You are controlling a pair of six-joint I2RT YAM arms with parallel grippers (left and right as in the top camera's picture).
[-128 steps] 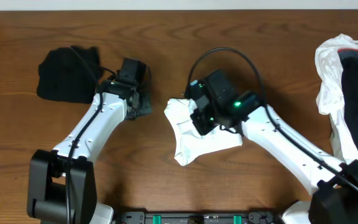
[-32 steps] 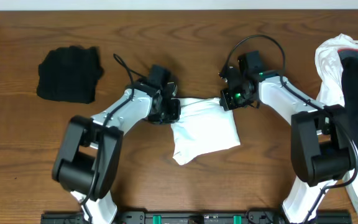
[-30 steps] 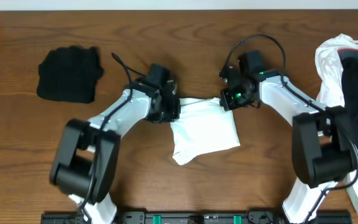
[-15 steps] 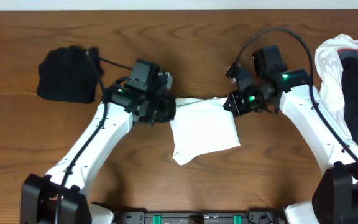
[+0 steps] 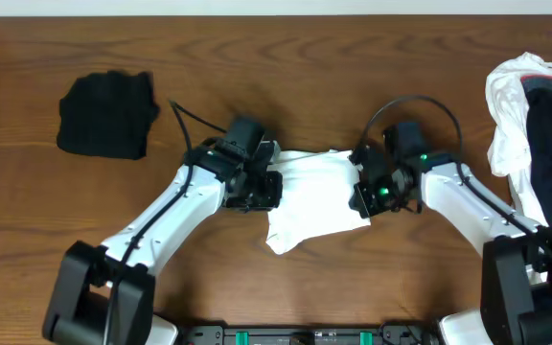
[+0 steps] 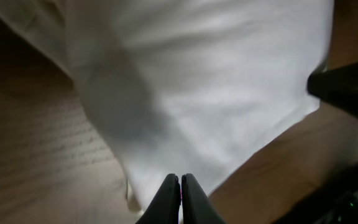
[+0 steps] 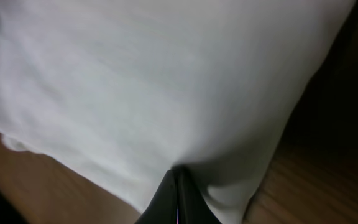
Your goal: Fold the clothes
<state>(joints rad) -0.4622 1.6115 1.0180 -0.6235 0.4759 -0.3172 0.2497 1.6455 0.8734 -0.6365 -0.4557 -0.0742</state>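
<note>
As both arms come back toward the near edge of the tabletop [image 5: 286, 57], the shirt [image 5: 316, 196] lies at its middle, a flatter, roughly square packet instead of the crumpled heap of a few seconds ago. The left end effector [image 5: 260, 187] is closed at the shirt's left edge. Its wrist view shows the tips together against white cloth, but I cannot tell whether any is pinched. The right end effector [image 5: 370, 192] is closed at the right edge, and the cloth puckers into its tips, so it appears to grip the shirt. Half a second ago both sat at the shirt's far corners. They are now further down its sides, which suggests the far edge is being drawn over, a fold in progress. A folded black garment [image 5: 106, 115] rests near the far-left corner, unmoved, and a pile [image 5: 535, 125] of unfolded clothes waits at the right edge.
</note>
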